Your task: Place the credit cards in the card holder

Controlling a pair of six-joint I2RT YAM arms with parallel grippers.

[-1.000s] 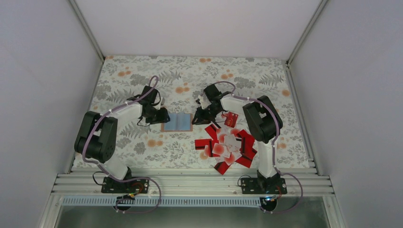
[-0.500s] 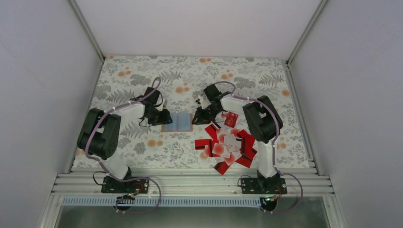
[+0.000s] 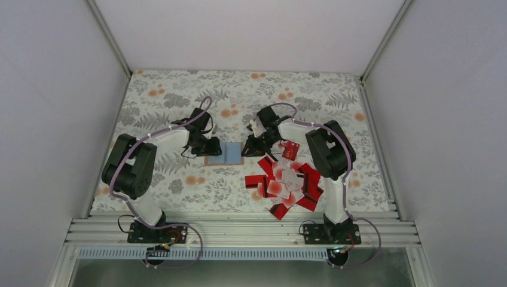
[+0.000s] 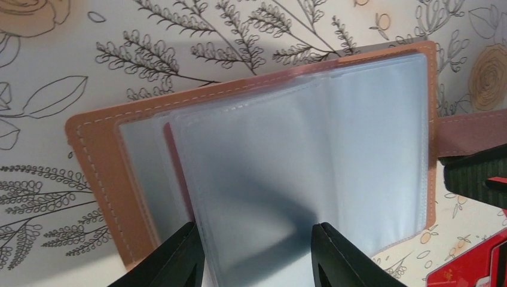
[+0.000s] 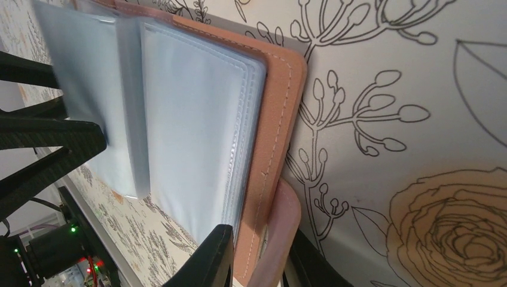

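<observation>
Two arms reach over the flowered table (image 3: 179, 95) in the overhead view. The left tool (image 3: 211, 147) hangs over the left half of the open card holder (image 3: 232, 153). The holder lies flat between it and the right tool (image 3: 251, 147), which sits at the holder's right edge. The credit cards (image 3: 287, 182) lie in a loose red and white heap to the right of the right tool and nearer the arm bases. One red card (image 3: 291, 149) lies alone just to that tool's right, apart from the heap.

From the left wrist, the left tool's fingers (image 4: 179, 257) stand apart and grip nothing. The holder's clear sleeves (image 4: 335, 155) spread across the gap and ahead of it, and whether the fingers touch them cannot be told. A strap (image 4: 472, 128) runs from the holder's right edge to the right tool's black tip.

From the right wrist, the right tool is closed on the card holder, pinching the strap between its fingers (image 5: 215, 257), with the cover's stitched edge just beside them. Ahead of it the sleeves fan out, and the left tool shows dark at the far left.
</observation>
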